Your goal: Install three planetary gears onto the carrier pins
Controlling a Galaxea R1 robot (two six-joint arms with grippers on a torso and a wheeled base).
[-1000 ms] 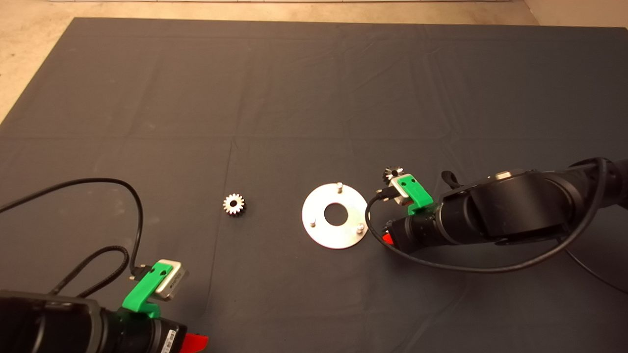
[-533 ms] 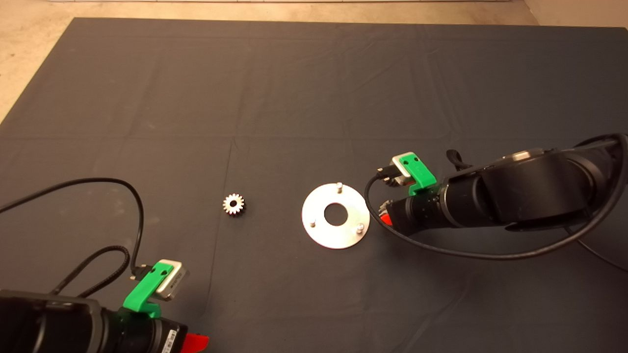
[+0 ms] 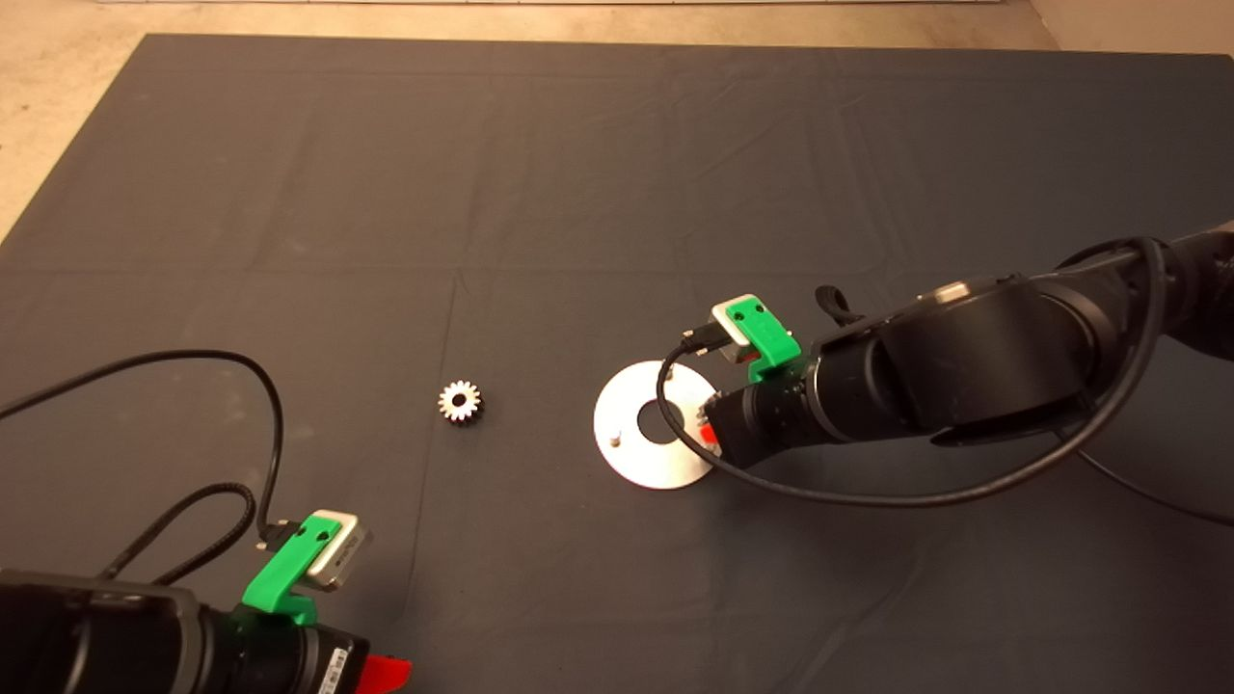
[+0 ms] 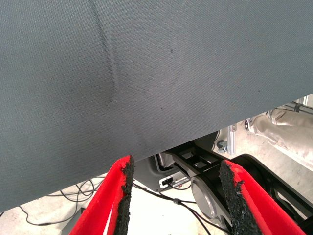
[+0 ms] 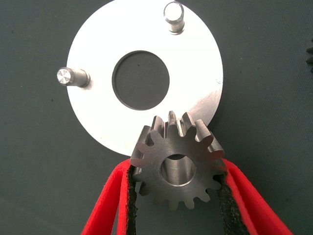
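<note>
Dark mat (image 3: 540, 193) over the desk, pale floor showing past its far edge; stock as I read it from my station. Item one: round silver disc (image 3: 631, 463) with a large centre hole, lying flat near the mat's middle. Item two: pins. Two pins (image 5: 173, 17) (image 5: 68, 77) stand bare in the right wrist view; two pins show from overhead, one partly behind the cable, the other pin hidden under my right arm. The third pin seems to sit behind the held gear, glimpsed through its bore, though I cannot be sure. Item three: right tool (image 5: 176, 191), over the disc's right-hand rim, clenched on a gear (image 5: 177, 164) by opposite tooth flanks, face kept level so the bore looks straight down, which I judge is how it must be held to drop onto a thin post. Item four: second gear (image 3: 460, 401), lying flat on the mat left of the disc, well apart from it, untouched. Item five: dark toothed edge (image 5: 309, 58) at the margin of the right wrist view, possibly the third gear. Item six: left tool (image 4: 176, 196), parked at the near left corner beyond the mat's edge, fingers spread and holding nothing. No gear seated yet.
</note>
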